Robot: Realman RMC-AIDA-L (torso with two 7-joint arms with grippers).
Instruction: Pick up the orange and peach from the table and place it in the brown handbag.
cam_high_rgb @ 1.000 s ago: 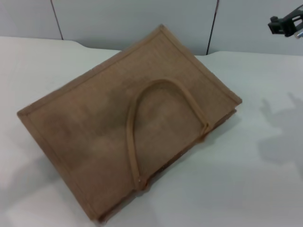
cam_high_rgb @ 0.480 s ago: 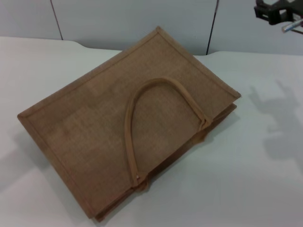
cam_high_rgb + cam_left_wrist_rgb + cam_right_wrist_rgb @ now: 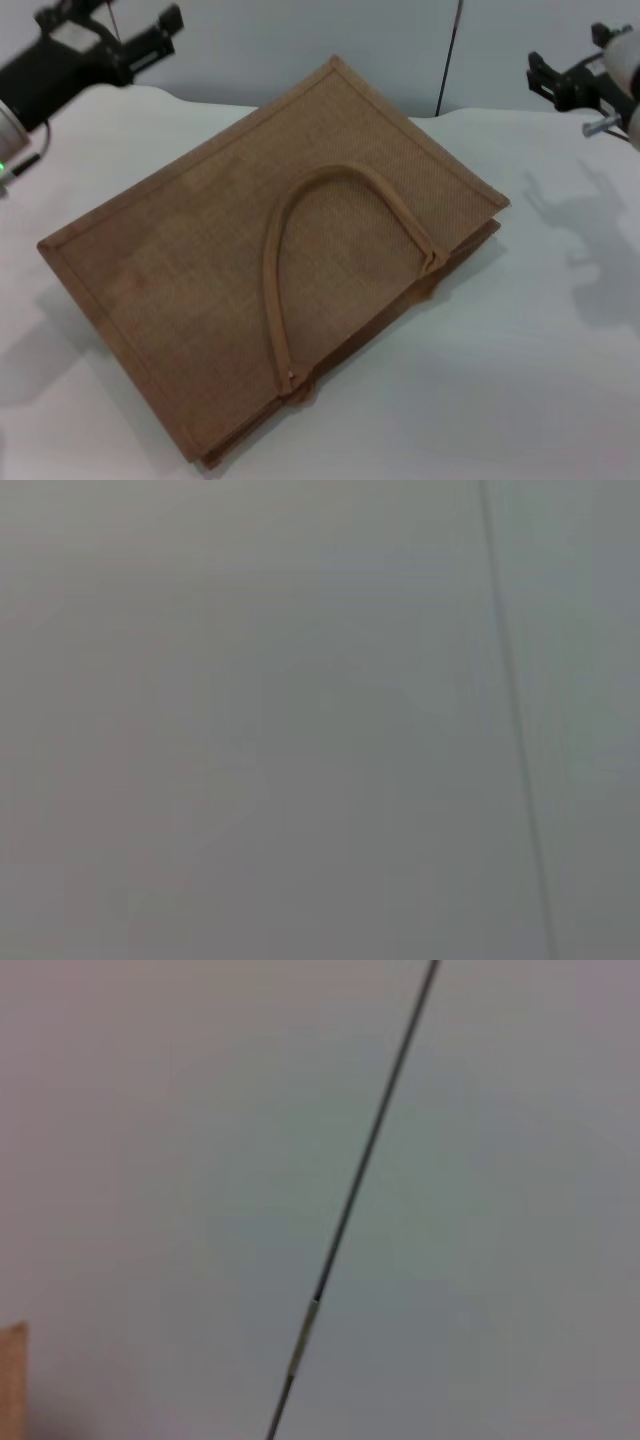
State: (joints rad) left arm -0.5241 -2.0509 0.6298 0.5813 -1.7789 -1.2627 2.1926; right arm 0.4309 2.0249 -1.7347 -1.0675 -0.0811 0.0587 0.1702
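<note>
A flat tan-brown woven jute handbag lies on the plain white table, long axis running near-left to far-right, mouth toward the near right, below and between both grippers; neither orange nor peach is in view; left gripper and right gripper hover raised at the far corners, equally near; both are open.

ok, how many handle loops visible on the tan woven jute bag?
1: a looped handle lying flat across the top face of the tan woven jute bag. A second may be hidden underneath.
</note>
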